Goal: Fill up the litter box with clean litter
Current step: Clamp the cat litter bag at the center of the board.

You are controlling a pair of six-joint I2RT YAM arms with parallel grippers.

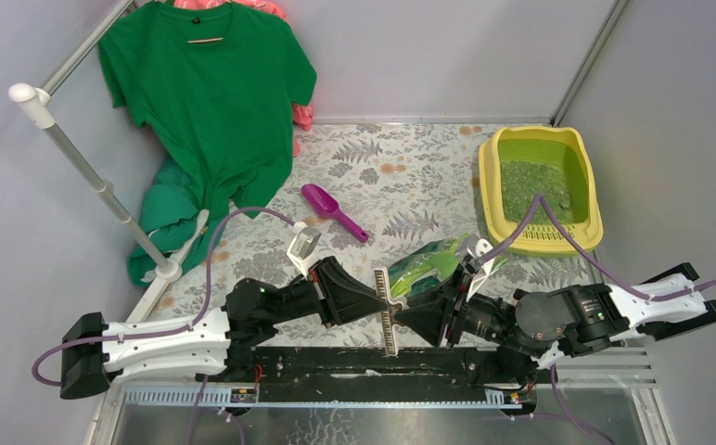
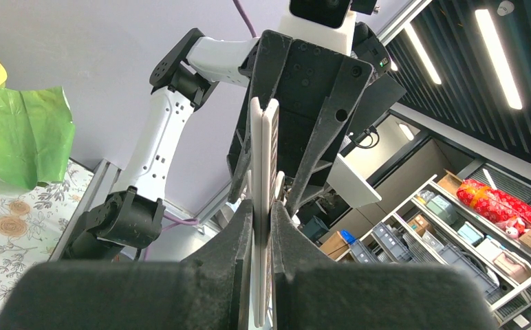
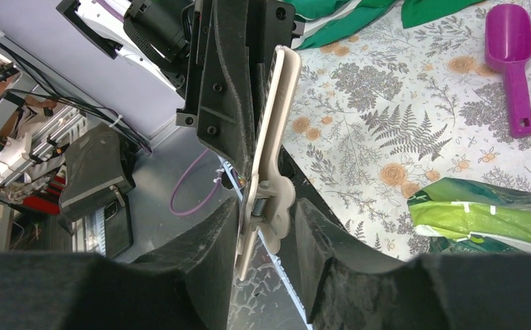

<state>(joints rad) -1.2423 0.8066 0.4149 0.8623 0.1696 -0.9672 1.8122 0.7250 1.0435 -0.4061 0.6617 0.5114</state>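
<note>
both claws meet over the near table edge: the left claw (image 2: 263,220) is clamped flat on a beige clip (image 1: 387,320), and the right claw (image 3: 268,210) pinches its spring hinge. an uneven pull could twist the clip free. the green bag (image 1: 428,264) lies sideways and might spill. the litter box (image 1: 490,199) sits far right with some litter (image 1: 530,185) inside. a floral cloth (image 1: 410,176) covers the table, grey walls surround it, and a green shirt (image 1: 210,93) hangs at the left.

plain grey walls (image 1: 447,56) enclose a leaf-print tabletop (image 1: 410,185); ceiling strip lights (image 2: 500,58), storage shelves (image 2: 455,230) beyond.
</note>
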